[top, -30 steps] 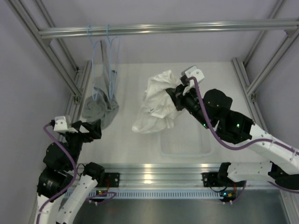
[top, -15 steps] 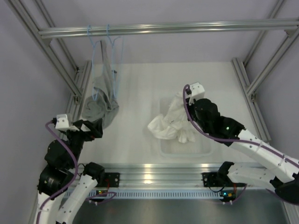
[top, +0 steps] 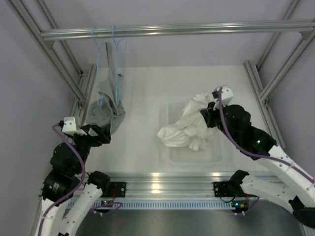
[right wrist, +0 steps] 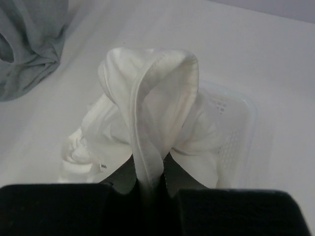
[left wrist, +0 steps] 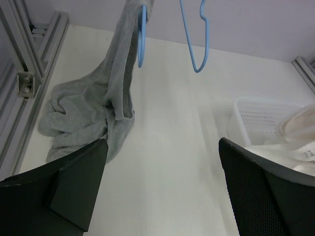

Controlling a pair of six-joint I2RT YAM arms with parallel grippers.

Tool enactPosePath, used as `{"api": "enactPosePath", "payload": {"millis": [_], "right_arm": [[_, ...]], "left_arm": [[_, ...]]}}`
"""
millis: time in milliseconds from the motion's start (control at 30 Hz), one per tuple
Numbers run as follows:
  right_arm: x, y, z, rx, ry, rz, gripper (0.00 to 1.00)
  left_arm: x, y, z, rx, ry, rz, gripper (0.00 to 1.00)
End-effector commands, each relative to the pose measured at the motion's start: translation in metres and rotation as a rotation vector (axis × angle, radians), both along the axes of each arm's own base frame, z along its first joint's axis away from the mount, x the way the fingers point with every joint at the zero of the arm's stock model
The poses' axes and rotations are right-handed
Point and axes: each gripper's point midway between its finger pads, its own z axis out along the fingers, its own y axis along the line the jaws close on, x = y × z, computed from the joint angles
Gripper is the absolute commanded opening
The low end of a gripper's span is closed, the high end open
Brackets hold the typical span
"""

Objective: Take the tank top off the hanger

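Observation:
The white tank top is off the hangers and lies bunched over the clear plastic basket; part spills over its left rim. My right gripper is shut on a fold of the tank top above the basket. Two light-blue hangers hang from the top rail; the bare one hangs right of the one carrying the grey garment. My left gripper is open and empty low at the left, its fingers apart over bare table.
The grey garment hangs from the left hanger and pools on the table by the left frame post. Aluminium frame rails run along the top, both sides and the near edge.
My right gripper carried the tank top from mid-air at the table's centre rightward and down onto the basket. The left arm shifted only slightly.

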Motion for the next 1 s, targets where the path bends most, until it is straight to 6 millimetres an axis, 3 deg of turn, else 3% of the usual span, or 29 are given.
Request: {"api": "enactPosePath", "payload": {"millis": [0,367,667,800,967], "right_arm": [[-0.005,-0.01,0.075,0.12,-0.147,-0.002,0.0],[-0.015,-0.019,0.114,0.172,-0.214,0.004,0.0],[-0.012,-0.047,0.114,0.141,-0.225,-0.104,0.0],[-0.013,-0.045,0.119,0.148,-0.23,-0.085,0.0],[-0.004,-0.045,0.103,0.109,-0.196,-0.115,0.0]], "left_arm": [[0.004,-0.004,0.01,-0.024,-0.039,-0.011,0.99],[0.005,-0.004,0.01,-0.022,-0.039,-0.008,0.99],[0.006,-0.006,0.008,-0.017,-0.03,-0.016,0.99],[0.007,-0.007,0.008,-0.017,-0.029,-0.019,0.99],[0.006,-0.007,0.008,-0.015,-0.028,-0.021,0.99]]}}
